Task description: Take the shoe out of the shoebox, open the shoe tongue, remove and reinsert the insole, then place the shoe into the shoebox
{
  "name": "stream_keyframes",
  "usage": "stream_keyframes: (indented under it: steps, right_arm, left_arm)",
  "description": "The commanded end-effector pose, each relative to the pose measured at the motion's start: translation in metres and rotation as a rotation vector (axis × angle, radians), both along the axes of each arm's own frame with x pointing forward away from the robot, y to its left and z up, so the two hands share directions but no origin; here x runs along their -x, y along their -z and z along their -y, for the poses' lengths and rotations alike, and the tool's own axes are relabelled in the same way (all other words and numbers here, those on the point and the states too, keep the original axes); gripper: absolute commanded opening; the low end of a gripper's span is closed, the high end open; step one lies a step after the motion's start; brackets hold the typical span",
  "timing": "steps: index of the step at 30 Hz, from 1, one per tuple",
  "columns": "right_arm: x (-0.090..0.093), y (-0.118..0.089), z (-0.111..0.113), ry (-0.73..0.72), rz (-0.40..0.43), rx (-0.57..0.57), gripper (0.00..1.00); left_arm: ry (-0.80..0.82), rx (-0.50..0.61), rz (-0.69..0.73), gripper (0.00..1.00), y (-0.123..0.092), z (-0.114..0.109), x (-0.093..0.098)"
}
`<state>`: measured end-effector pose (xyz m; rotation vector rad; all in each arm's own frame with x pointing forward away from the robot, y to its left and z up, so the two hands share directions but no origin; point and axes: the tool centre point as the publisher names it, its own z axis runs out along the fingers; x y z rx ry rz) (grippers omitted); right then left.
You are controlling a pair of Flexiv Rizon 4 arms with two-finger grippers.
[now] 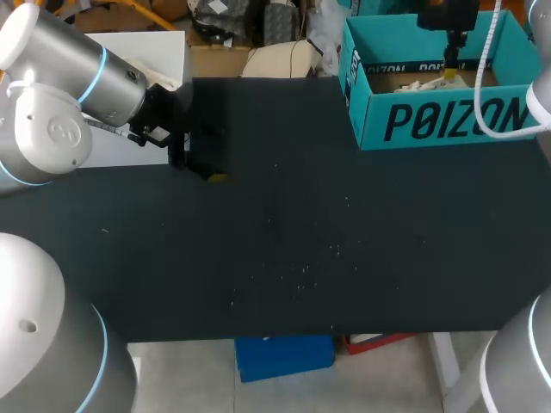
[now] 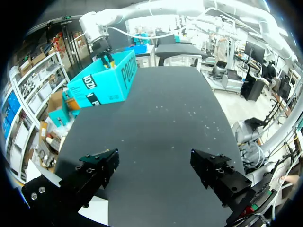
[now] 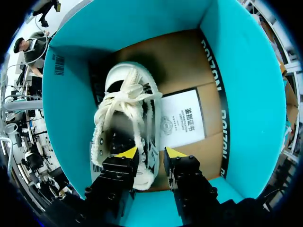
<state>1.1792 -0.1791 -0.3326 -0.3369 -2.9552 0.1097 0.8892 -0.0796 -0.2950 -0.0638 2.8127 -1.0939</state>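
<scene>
A cream-white lace-up shoe lies inside the teal shoebox, beside a white card on the brown floor of the box. My right gripper hangs over the shoe's heel end, its yellow-tipped fingers a little apart with the shoe's side edge showing in the gap; no grip shows. In the head view the shoebox stands at the back right with my right gripper down inside it. My left gripper is wide open and holds nothing, low over the black table at the back left.
A white box lies at the table's back left under my left arm. White specks dot the black tabletop. From the left wrist, the shoebox sits far ahead across the table.
</scene>
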Motion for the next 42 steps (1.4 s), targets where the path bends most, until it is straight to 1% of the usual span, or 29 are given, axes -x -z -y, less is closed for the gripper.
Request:
stream_keyframes:
  steps: [1, 5, 8, 10, 13, 15, 17, 19, 21, 23, 26, 30, 34, 36, 37, 38, 40, 42]
  right_arm:
    - [-0.003, -0.043, 0.001, 0.020, -0.094, -0.008, 0.27]
    - [0.001, -0.075, -0.005, 0.026, -0.054, 0.022, 0.31]
    - [0.008, -0.100, -0.014, 0.028, -0.022, 0.039, 0.27]
    - [0.014, -0.117, -0.021, 0.034, -0.001, 0.051, 0.28]
    - [0.027, -0.141, -0.034, 0.043, 0.042, 0.063, 0.24]
    - [0.036, -0.153, -0.044, 0.048, 0.077, 0.066, 0.26]
    - [0.047, -0.163, -0.055, 0.059, 0.114, 0.077, 0.27]
    - [0.059, -0.170, -0.068, 0.071, 0.153, 0.083, 0.26]
    - [0.072, -0.172, -0.081, 0.078, 0.195, 0.086, 0.25]
    - [0.084, -0.171, -0.095, 0.078, 0.211, 0.097, 0.25]
    - [0.100, -0.165, -0.112, 0.089, 0.216, 0.080, 0.24]
    - [0.121, -0.155, -0.129, 0.090, 0.219, 0.071, 0.22]
    - [0.141, -0.153, -0.138, 0.109, 0.276, 0.061, 0.22]
    - [0.151, -0.152, -0.141, 0.102, 0.320, 0.087, 0.24]
    - [0.155, -0.150, -0.141, 0.110, 0.335, 0.082, 0.26]
    - [0.160, -0.149, -0.142, 0.111, 0.354, 0.090, 0.26]
    - [0.168, -0.145, -0.145, 0.104, 0.375, 0.105, 0.27]
    - [0.177, -0.141, -0.150, 0.098, 0.395, 0.114, 0.31]
  left_arm:
    - [-0.004, 0.000, 0.004, 1.00, 0.001, 0.000, 0.001]
    - [-0.004, 0.000, 0.004, 1.00, 0.001, 0.000, 0.001]
    - [-0.004, 0.000, 0.004, 1.00, 0.001, 0.000, 0.001]
    - [-0.004, 0.000, 0.004, 1.00, 0.001, 0.000, 0.001]
    - [-0.004, 0.000, 0.004, 1.00, 0.001, 0.000, 0.001]
    - [-0.004, 0.000, 0.004, 1.00, 0.001, 0.000, 0.001]
    - [-0.004, 0.000, 0.004, 1.00, 0.001, 0.000, 0.001]
    - [-0.004, 0.000, 0.004, 1.00, 0.001, 0.000, 0.001]
    - [-0.004, 0.000, 0.004, 1.00, 0.001, 0.000, 0.001]
    - [-0.004, 0.000, 0.004, 1.00, 0.001, 0.000, 0.001]
    - [-0.004, 0.000, 0.004, 1.00, 0.001, 0.000, 0.001]
    - [-0.004, 0.000, 0.004, 1.00, 0.001, 0.000, 0.001]
    - [-0.004, 0.000, 0.004, 1.00, 0.001, 0.000, 0.001]
    - [-0.004, 0.000, 0.004, 1.00, 0.001, 0.000, 0.001]
    - [-0.004, 0.000, 0.004, 1.00, 0.001, 0.000, 0.001]
    - [-0.004, 0.000, 0.004, 1.00, 0.001, 0.000, 0.001]
    - [-0.004, 0.000, 0.004, 1.00, 0.001, 0.000, 0.001]
    - [-0.004, 0.000, 0.004, 1.00, 0.001, 0.000, 0.001]
